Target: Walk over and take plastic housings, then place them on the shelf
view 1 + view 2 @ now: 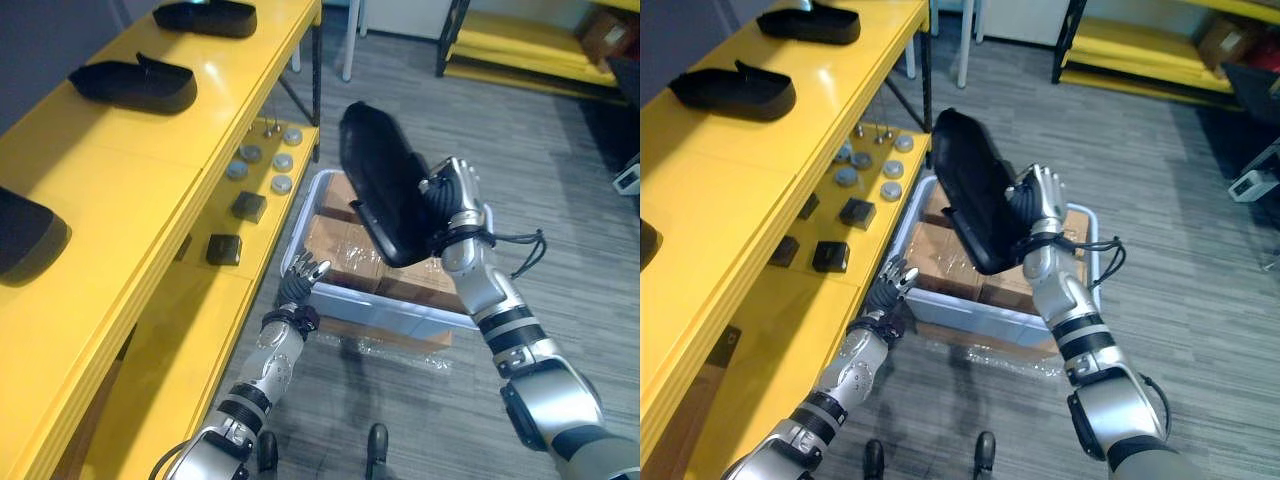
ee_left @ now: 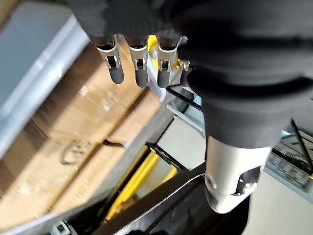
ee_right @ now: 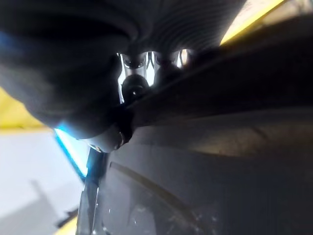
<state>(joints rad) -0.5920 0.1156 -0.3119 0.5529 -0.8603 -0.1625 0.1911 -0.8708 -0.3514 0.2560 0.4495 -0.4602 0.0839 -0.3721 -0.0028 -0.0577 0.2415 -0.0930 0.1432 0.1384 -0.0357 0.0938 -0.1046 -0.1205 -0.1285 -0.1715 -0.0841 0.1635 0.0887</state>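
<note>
My right hand (image 1: pixel 455 205) is shut on a long black plastic housing (image 1: pixel 383 185) and holds it tilted in the air above the grey bin (image 1: pixel 300 245). Up close, that housing (image 3: pixel 210 161) lies against the hand's fingers (image 3: pixel 134 85). Three more black housings lie on the yellow shelf's top board: one at the far end (image 1: pixel 205 15), one further along (image 1: pixel 135 85) and one at the near left edge (image 1: pixel 25 230). My left hand (image 1: pixel 298 283) hangs open beside the bin's near left corner, its fingers (image 2: pixel 139 66) straight over the wrapped cartons (image 2: pixel 73 137).
The grey bin holds brown cartons (image 1: pixel 345 250) under clear wrap. The shelf's lower board (image 1: pixel 180 330) carries several small round grey parts (image 1: pixel 265 160) and four dark blocks (image 1: pixel 235 228). Another yellow rack (image 1: pixel 530 45) stands at the back right. The grey floor (image 1: pixel 560 160) lies open to the right.
</note>
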